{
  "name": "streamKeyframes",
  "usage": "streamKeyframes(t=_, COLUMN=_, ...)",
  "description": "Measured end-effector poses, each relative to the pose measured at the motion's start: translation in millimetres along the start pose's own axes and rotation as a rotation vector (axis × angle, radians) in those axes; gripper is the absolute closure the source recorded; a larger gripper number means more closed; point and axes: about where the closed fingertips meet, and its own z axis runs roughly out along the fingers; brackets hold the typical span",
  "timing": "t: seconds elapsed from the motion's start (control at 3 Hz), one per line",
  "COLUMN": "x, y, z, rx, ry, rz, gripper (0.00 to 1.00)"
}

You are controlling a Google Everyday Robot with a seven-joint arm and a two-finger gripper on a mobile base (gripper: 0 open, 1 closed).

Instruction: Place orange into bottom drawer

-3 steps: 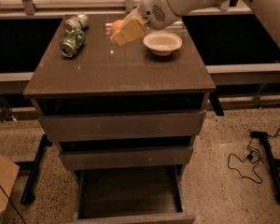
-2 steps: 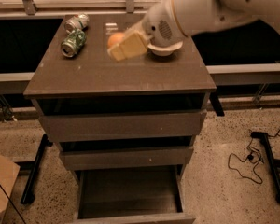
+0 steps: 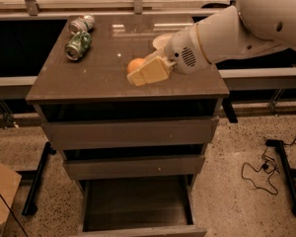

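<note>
Orange-skinned fruit, one item: the orange [image 3: 134, 64], round and smooth, lodged at the tips of the fingers [image 3: 153, 72]. We record these cream fingers as closed around it, with only its upper left face showing past them. Fingers and fruit sit over the front right part of the tabletop [image 3: 89, 83]; we cannot tell whether the fruit touches it.

- White arm [image 3: 222, 33]: runs back and to the right from the fingers.
- Cream bowl [image 3: 162, 41]: just behind the fingers, partly hidden by the arm.
- Green can [image 3: 78, 45] and silver can [image 3: 82, 22]: left of and beyond the fingers, well apart from them.
- Bottom drawer [image 3: 138, 204]: well below the fingers and nearer the camera, pulled out, its dark interior holding nothing we can see.

Progress, by our judgement: the grasp is made and the drawer stands open. Left to do: carry the fruit out past the front edge, lower it past the two upper drawers, and release it inside.
</note>
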Motion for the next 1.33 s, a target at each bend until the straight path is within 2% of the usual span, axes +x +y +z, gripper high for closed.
streamKeyframes(t=0.33, x=21, y=1, z=11, rx=-0.037, ry=0.05, rz=0.005, gripper=1.0)
streamKeyframes(t=0.67, x=55, y=8, z=26, rx=-0.063, ry=0.047, rz=0.039, gripper=1.0)
streamKeyframes(t=1.0, x=115, y=7, z=54, rx=-0.075, ry=0.027, rz=0.118, gripper=1.0)
streamKeyframes(t=1.33, x=190, y=-4, z=88, rx=-0.095, ry=-0.012, rz=0.227, gripper=1.0)
